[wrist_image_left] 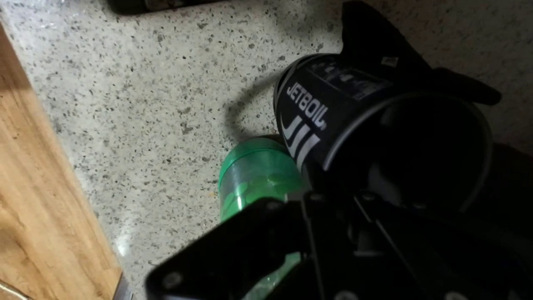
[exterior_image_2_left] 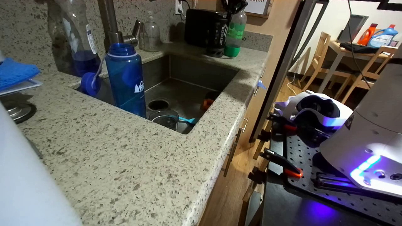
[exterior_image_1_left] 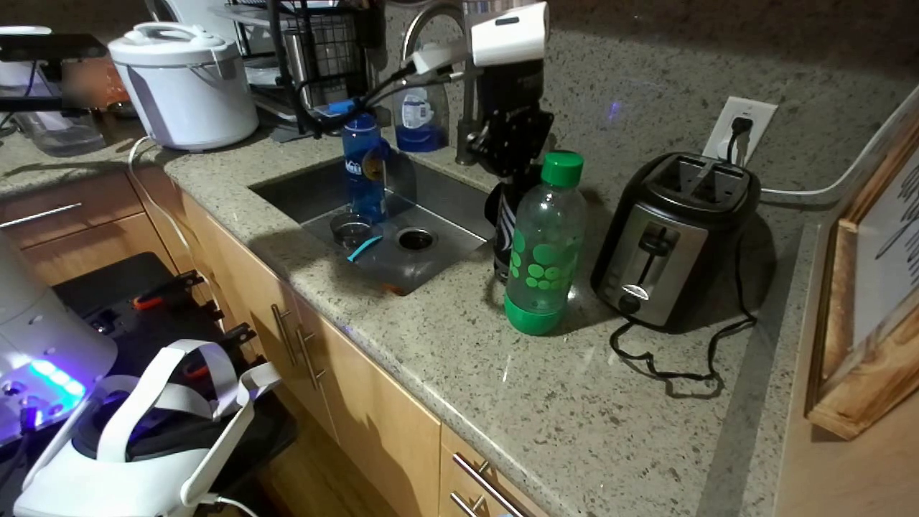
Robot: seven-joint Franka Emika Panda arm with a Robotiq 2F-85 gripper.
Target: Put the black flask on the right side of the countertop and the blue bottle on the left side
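Note:
The black flask (exterior_image_1_left: 505, 230) stands upright on the countertop (exterior_image_1_left: 646, 431), just right of the sink and partly behind the green bottle (exterior_image_1_left: 542, 244) in that exterior view. It also shows in an exterior view (exterior_image_2_left: 217, 39) and in the wrist view (wrist_image_left: 345, 104), with its open mouth towards the camera. My gripper (wrist_image_left: 333, 181) is at the flask's rim, fingers close together, one seeming inside and one outside the wall; the fingertips are dark. The gripper also shows above the flask in an exterior view (exterior_image_1_left: 508, 176). The blue bottle (exterior_image_2_left: 125, 83) stands in the sink, its cap hanging open at the side.
The toaster (exterior_image_1_left: 668, 244) stands right of the flask, its cord on the counter. The green bottle is beside the flask. The sink (exterior_image_1_left: 445, 276) holds a glass (exterior_image_1_left: 352, 230) and a light-blue utensil. The faucet (exterior_image_1_left: 467, 108), soap container (exterior_image_1_left: 420, 126) and rice cooker (exterior_image_1_left: 187, 93) stand around it.

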